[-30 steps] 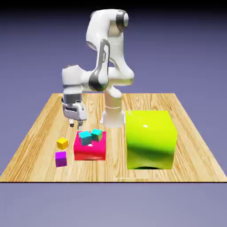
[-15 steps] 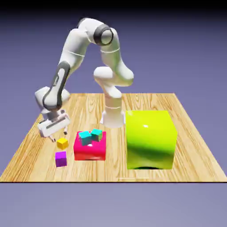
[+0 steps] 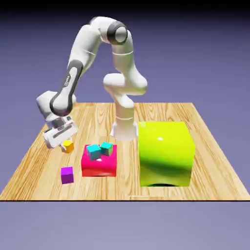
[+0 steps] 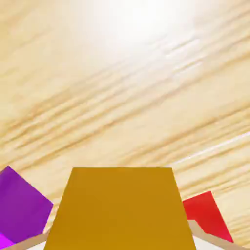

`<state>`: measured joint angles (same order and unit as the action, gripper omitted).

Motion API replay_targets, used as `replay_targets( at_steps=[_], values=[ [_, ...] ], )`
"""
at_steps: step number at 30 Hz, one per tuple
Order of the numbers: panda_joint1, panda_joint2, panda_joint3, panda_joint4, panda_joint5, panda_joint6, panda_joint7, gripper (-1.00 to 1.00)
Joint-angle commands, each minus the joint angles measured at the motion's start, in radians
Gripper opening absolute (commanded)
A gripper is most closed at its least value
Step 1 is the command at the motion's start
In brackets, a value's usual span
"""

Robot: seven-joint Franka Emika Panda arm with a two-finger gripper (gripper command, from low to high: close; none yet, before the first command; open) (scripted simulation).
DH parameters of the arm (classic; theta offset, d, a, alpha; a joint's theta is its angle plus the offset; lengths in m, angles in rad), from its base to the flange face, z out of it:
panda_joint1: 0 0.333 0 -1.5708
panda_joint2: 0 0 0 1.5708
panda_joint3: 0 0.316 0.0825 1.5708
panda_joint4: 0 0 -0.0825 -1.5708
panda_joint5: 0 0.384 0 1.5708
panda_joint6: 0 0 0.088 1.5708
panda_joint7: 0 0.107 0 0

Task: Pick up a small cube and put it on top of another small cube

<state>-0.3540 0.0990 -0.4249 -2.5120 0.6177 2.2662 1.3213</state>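
jaws (image 3: 63, 147) angled down around yellow cube (image 3: 68, 146)

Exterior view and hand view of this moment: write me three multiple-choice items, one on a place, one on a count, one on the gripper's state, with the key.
1. Where are the two small cyan cubes?
A) on the wooden table's bare top
B) on the glossy pink-red block
C) on the big yellow-green block

2. How many small purple cubes show?
A) one
B) two
C) three

3. What is the two-finger gripper doing?
A) standing open with nothing in it
B) gripping a small purple cube
C) closed on the small yellow-orange cube

1 B: both show over that block's top in the exterior view.
2 A: a single purple cube stands on the wooden table.
3 C: the yellow-orange cube fills the space between the fingertips in the hand view.
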Motion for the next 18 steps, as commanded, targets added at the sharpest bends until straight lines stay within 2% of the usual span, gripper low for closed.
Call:
replay_targets(
  at_steps=[1, 9, 15, 16, 18],
  values=[
    [-0.006, -0.027, 0.035, 0.009, -0.047, -0.033, 0.003, -1.00],
    [-0.028, -0.219, 0.289, 0.071, -0.359, -0.269, 0.013, -1.00],
    [-0.009, -0.124, 0.310, -0.025, -0.298, -0.083, -0.032, -1.00],
    [-0.009, -0.124, 0.310, -0.025, -0.298, -0.083, -0.032, 1.00],
    [-0.013, -0.146, 0.305, -0.002, -0.312, -0.126, -0.022, 1.00]
  ],
)
